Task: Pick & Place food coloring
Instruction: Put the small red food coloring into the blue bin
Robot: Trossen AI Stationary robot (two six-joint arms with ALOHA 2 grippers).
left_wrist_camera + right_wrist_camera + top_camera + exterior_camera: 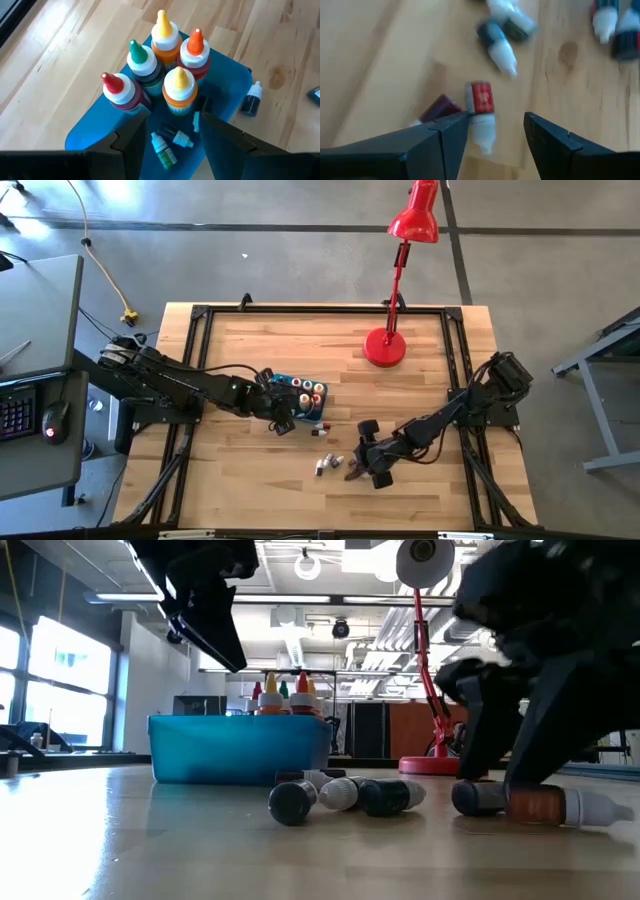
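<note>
The right gripper (492, 132), fingers apart, hangs just over a red-labelled bottle (480, 116) lying loose on the table (380, 60); light, rigid and likely to roll, it looks best pinched across its body.

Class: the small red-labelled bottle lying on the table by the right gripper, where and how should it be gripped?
Probably across its middle, from above. The red-labelled bottle lies flat, and the open right gripper already hangs over it; another bottle lies close on one side.
</note>
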